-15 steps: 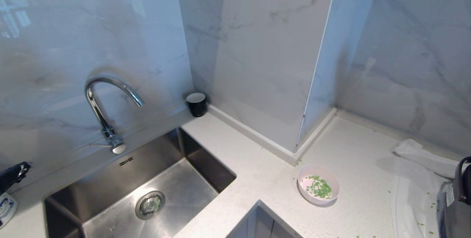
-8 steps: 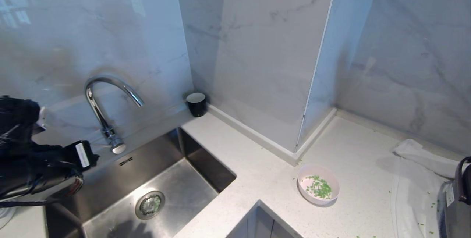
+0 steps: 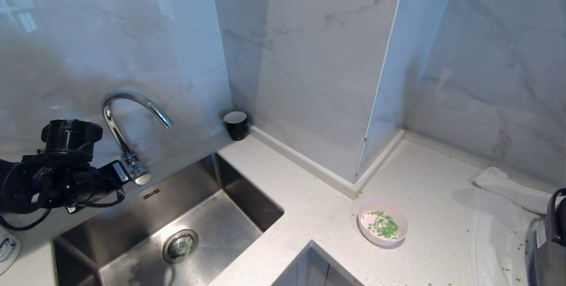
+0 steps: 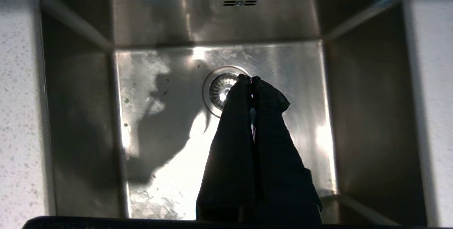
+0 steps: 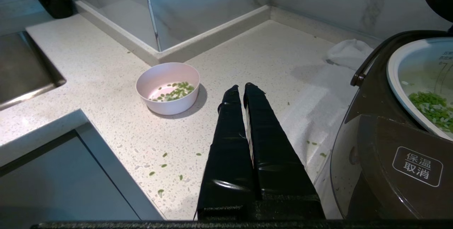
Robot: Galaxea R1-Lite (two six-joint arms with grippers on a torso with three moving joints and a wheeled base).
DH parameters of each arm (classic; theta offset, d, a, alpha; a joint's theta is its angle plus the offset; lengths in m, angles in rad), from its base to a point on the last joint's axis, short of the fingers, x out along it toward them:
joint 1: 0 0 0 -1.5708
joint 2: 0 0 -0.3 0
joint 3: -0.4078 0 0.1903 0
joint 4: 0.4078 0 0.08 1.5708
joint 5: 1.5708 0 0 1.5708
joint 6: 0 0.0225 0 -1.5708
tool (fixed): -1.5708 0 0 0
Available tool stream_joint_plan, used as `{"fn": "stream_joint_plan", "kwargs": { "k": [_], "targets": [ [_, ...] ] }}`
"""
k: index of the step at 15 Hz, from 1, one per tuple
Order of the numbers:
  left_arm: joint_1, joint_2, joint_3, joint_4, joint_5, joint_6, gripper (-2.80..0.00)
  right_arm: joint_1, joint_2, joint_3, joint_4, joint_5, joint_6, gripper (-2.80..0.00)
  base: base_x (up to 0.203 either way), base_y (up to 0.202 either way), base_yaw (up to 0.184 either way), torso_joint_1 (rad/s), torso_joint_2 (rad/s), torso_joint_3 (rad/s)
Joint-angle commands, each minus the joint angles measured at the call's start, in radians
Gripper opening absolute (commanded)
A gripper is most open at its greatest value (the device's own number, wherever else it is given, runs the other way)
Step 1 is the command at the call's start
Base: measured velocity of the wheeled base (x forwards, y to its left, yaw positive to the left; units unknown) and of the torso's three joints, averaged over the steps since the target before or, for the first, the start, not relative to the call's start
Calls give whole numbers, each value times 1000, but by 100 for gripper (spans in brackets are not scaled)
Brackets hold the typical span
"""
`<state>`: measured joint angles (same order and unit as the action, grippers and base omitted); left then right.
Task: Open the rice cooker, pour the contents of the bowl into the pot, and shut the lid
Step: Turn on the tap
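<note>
My left fingers (image 4: 252, 80) pressed together, empty, hanging over the sink (image 4: 368, 80) drain (image 4: 219, 89). My right fingers (image 5: 240, 88) closed too, empty, above the desk (image 5: 106, 80) between bowl (image 5: 168, 88) and rice cooker (image 5: 385, 161). Bowl holds green bits (image 5: 175, 91); more lie in the cooker's uncovered pot (image 5: 396, 80).

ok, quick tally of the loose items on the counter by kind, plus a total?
Bowls: 1, the bowl holding green bits.
Cups: 1, black cup in the corner.
Cloths: 1, white cloth.
Rice cookers: 1, the rice cooker, lid up.
Bottles: 1, white bottle left of the sink.
Total: 5
</note>
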<state>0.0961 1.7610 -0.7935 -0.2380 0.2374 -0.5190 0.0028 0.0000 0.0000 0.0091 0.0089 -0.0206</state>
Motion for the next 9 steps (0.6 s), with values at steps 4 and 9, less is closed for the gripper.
{"fn": "stream_joint_plan", "kwargs": {
  "k": [4, 9],
  "targets": [
    [58, 187, -39, -220, 10, 106, -245, 0, 0, 0, 0, 0, -1, -280, 0, 0, 0, 0, 0, 0],
    [100, 309, -148, -268, 35, 150, 0, 0, 0, 0, 0, 0, -2, -280, 0, 0, 0, 0, 0, 0]
  ]
}}
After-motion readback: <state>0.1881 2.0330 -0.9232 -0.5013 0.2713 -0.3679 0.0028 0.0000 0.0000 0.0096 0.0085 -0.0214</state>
